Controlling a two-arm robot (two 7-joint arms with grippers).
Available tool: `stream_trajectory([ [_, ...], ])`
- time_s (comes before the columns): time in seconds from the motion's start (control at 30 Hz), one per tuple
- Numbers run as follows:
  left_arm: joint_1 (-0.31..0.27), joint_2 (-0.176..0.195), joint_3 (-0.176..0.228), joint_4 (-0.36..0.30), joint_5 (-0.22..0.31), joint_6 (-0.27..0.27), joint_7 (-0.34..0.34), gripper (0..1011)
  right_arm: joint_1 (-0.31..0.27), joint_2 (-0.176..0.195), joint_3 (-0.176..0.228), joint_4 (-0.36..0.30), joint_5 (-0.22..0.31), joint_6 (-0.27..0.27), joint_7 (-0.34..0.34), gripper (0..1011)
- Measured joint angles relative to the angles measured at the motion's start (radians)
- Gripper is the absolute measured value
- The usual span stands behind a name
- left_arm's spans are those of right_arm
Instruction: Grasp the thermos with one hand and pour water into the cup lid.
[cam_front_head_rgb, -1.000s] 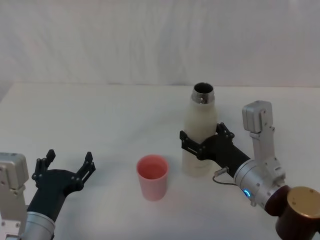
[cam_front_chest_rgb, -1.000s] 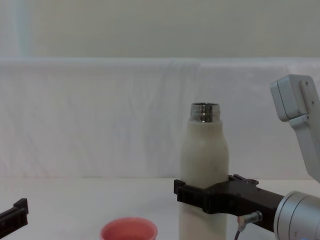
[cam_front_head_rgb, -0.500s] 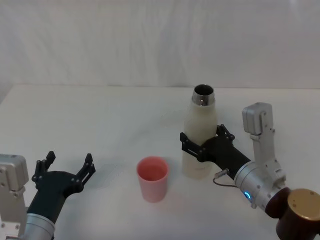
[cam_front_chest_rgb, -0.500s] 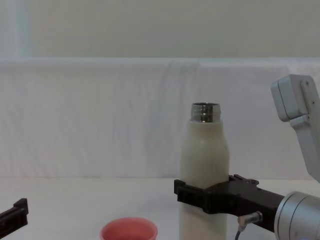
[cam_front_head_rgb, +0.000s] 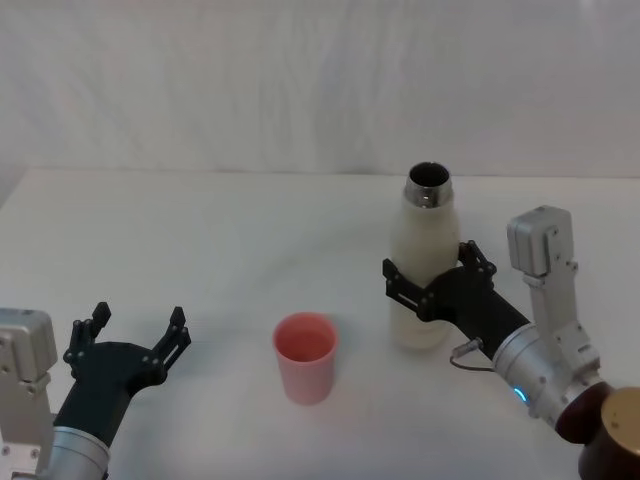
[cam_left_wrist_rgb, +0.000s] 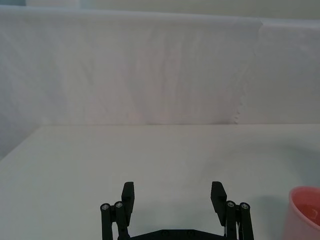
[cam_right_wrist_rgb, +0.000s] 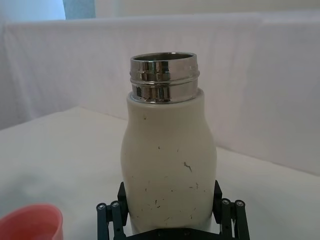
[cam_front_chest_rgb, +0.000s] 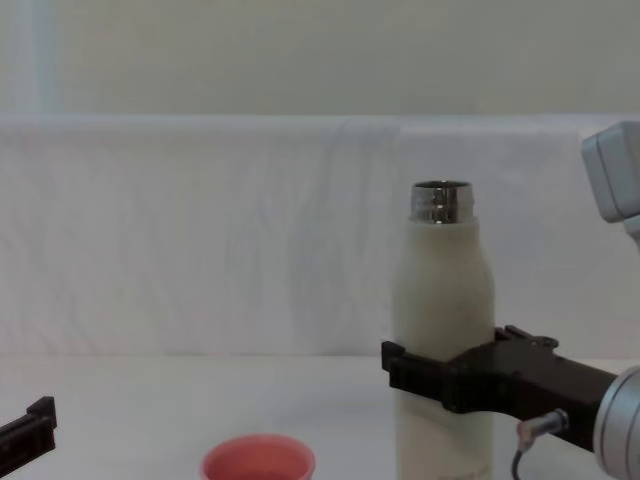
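**Thermos clamped upright, right of the cup lid**

Right end effector (cam_front_head_rgb: 432, 283): black ridged fingers clamped round the mid-body of the thermos (cam_front_head_rgb: 427, 268). Thermos cream-white, matte, lightly scuffed, with rounded shoulders and a shiny threaded steel neck, mouth open. Cup lid (cam_front_head_rgb: 305, 356): salmon-pink plastic, thick rim, on white desk (cam_front_head_rgb: 200, 240), left of thermos, apart; contents can't be made out. Left end effector (cam_front_head_rgb: 128, 337) near left, fingers spread, holding nothing
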Motion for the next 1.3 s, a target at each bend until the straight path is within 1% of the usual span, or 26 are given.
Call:
stream_trajectory([
  [0.17, 0.000, 0.000, 0.000, 0.000, 0.000, 0.000, 0.000, 1001, -0.017, 0.025, -0.004, -0.040, -0.053, -0.001, -0.010, 960],
  [0.2, 0.000, 0.000, 0.000, 0.000, 0.000, 0.000, 0.000, 1001, -0.022, 0.035, -0.007, -0.054, -0.076, -0.001, -0.012, 960],
  [0.27, 0.000, 0.000, 0.000, 0.000, 0.000, 0.000, 0.000, 1001, -0.025, 0.044, -0.010, -0.065, -0.099, -0.001, -0.013, 960],
  [0.3, 0.000, 0.000, 0.000, 0.000, 0.000, 0.000, 0.000, 1001, -0.029, 0.055, -0.015, -0.076, -0.124, -0.001, -0.013, 960],
  [0.37, 0.000, 0.000, 0.000, 0.000, 0.000, 0.000, 0.000, 1001, -0.032, 0.066, -0.019, -0.087, -0.146, -0.001, -0.012, 960],
  [0.47, 0.000, 0.000, 0.000, 0.000, 0.000, 0.000, 0.000, 1001, -0.038, 0.088, -0.026, -0.109, -0.197, -0.001, -0.005, 960],
  [0.53, 0.000, 0.000, 0.000, 0.000, 0.000, 0.000, 0.000, 1001, -0.039, 0.092, -0.028, -0.112, -0.205, -0.001, -0.004, 960],
  [0.6, 0.000, 0.000, 0.000, 0.000, 0.000, 0.000, 0.000, 1001, -0.040, 0.108, -0.037, -0.124, -0.252, 0.004, 0.000, 960],
  [0.67, 0.000, 0.000, 0.000, 0.000, 0.000, 0.000, 0.000, 1001, -0.040, 0.115, -0.043, -0.128, -0.276, 0.009, 0.001, 960],
  [0.7, 0.000, 0.000, 0.000, 0.000, 0.000, 0.000, 0.000, 1001, -0.038, 0.122, -0.052, -0.133, -0.307, 0.015, 0.001, 960],
  [0.77, 0.000, 0.000, 0.000, 0.000, 0.000, 0.000, 0.000, 1001, -0.034, 0.132, -0.064, -0.137, -0.350, 0.023, 0.000, 960],
  [0.8, 0.000, 0.000, 0.000, 0.000, 0.000, 0.000, 0.000, 1001, -0.034, 0.132, -0.064, -0.137, -0.350, 0.023, 0.000, 960],
  [0.83, 0.000, 0.000, 0.000, 0.000, 0.000, 0.000, 0.000, 1001, -0.031, 0.137, -0.073, -0.139, -0.381, 0.030, -0.001, 960],
  [0.93, 0.000, 0.000, 0.000, 0.000, 0.000, 0.000, 0.000, 1001, -0.026, 0.143, -0.085, -0.141, -0.423, 0.040, -0.003, 960],
  [1.0, 0.000, 0.000, 0.000, 0.000, 0.000, 0.000, 0.000, 1001, -0.021, 0.149, -0.100, -0.144, -0.475, 0.052, -0.006, 960],
  [1.07, 0.000, 0.000, 0.000, 0.000, 0.000, 0.000, 0.000, 1001, -0.019, 0.151, -0.107, -0.145, -0.497, 0.057, -0.006, 960],
  [1.1, 0.000, 0.000, 0.000, 0.000, 0.000, 0.000, 0.000, 1001, -0.016, 0.153, -0.113, -0.146, -0.521, 0.063, -0.006, 960],
  [1.17, 0.000, 0.000, 0.000, 0.000, 0.000, 0.000, 0.000, 1001, -0.013, 0.154, -0.119, -0.147, -0.541, 0.067, -0.006, 960],
  [1.2, 0.000, 0.000, 0.000, 0.000, 0.000, 0.000, 0.000, 1001, -0.010, 0.156, -0.124, -0.147, -0.561, 0.070, -0.004, 960],
  [1.3, 0.000, 0.000, 0.000, 0.000, 0.000, 0.000, 0.000, 1001, -0.005, 0.158, -0.132, -0.148, -0.587, 0.073, -0.001, 960],
])
